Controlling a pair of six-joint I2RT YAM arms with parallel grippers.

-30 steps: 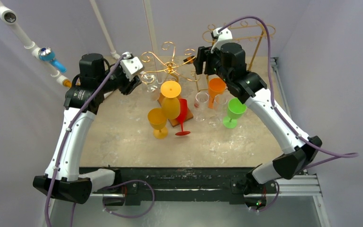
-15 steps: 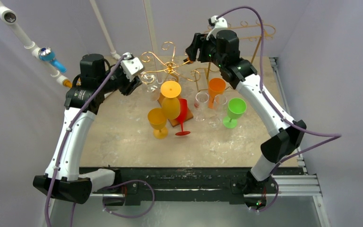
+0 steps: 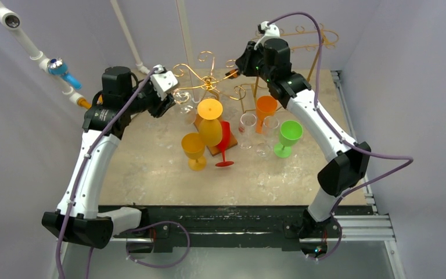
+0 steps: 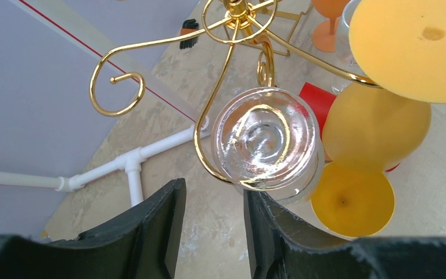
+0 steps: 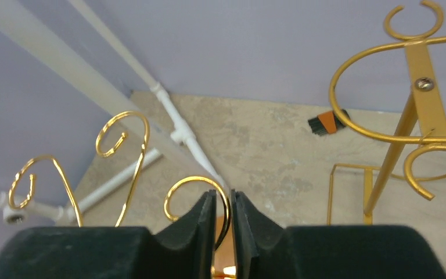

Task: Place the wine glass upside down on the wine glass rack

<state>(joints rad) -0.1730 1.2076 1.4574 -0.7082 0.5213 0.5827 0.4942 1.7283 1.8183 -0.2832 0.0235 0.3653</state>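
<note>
1. Only the left wrist view shows the task's thing closely. The clear wine glass (image 4: 264, 139) hangs upside down, foot upward, in a curled arm of the gold wire wine glass rack (image 4: 238, 7).
2. The same view shows the left tool (image 4: 209, 226) just beside this glass. Its fingers are apart and do not touch the glass.
3. Only the right wrist view shows the grip of the right tool (image 5: 224, 224). Its two fingers are close together, clamped on a gold curl of the rack that passes between them.
4. The top view gives what the wrist views miss: the two arms reach the rack from opposite sides.
5. The rack also carries a yellow-orange plastic wine glass (image 3: 209, 125), upside down, next to the clear one.
6. On the beige counter (image 3: 151, 168), near the rack's foot, a yellow plastic goblet (image 3: 193, 148) stands upright. The left wrist view looks into its bowl and shows a yellow bottom with a small dark spot.
7. To the right stand an orange plastic glass (image 3: 265, 107) and a green plastic glass (image 3: 288, 135), near a taller gold rack (image 3: 319, 58).
</note>
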